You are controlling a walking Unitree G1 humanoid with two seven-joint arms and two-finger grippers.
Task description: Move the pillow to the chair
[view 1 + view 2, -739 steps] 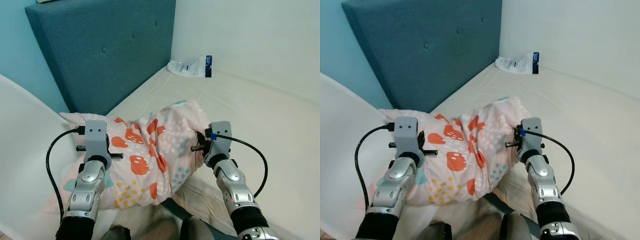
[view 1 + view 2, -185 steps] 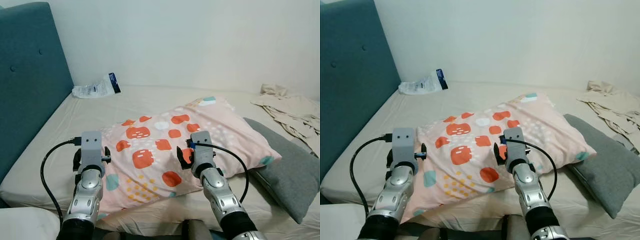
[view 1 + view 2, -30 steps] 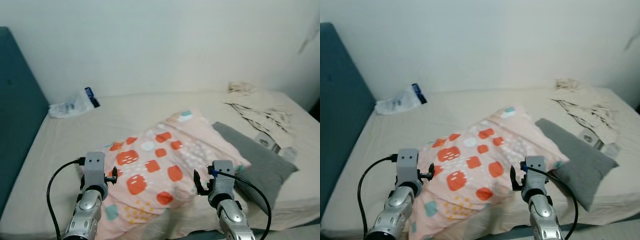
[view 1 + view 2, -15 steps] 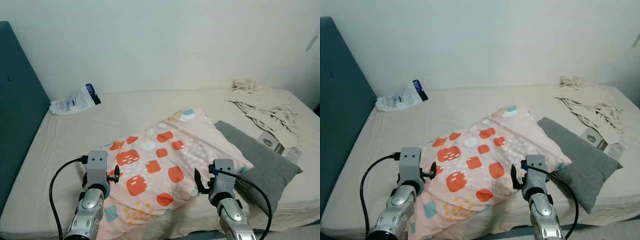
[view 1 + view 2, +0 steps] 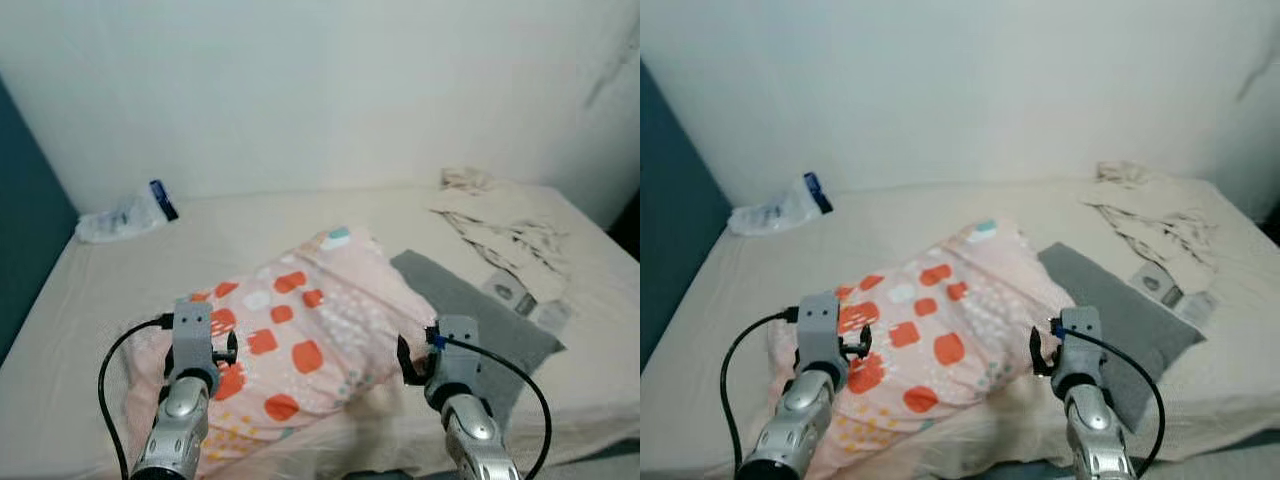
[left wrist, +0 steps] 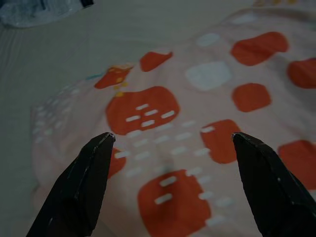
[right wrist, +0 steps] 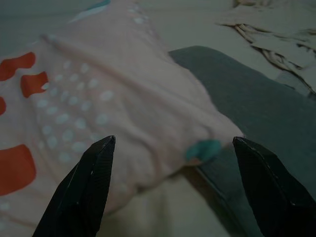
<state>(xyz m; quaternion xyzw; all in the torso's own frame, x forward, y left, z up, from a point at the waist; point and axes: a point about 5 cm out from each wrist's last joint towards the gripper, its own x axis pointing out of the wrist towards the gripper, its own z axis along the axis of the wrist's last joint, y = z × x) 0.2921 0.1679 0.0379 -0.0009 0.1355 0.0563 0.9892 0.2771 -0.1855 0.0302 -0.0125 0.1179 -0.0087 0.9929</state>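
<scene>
Left end effector [image 6: 170,136] spread wide, over soft pink orange-patched pillow [image 5: 300,340]

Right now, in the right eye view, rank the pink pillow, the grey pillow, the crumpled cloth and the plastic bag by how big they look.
1. Pink pillow, clearly largest.
2. Grey pillow looks bigger than the crumpled cloth; the cloth lies farther off.
3. Plastic bag, smallest, though farthest from the camera.

A home bedroom: a bed [image 5: 890,215] with beige sheet, teal upholstered headboard [image 5: 665,230], pillows, and rumpled clothing [image 5: 1150,225] against white walls.
</scene>
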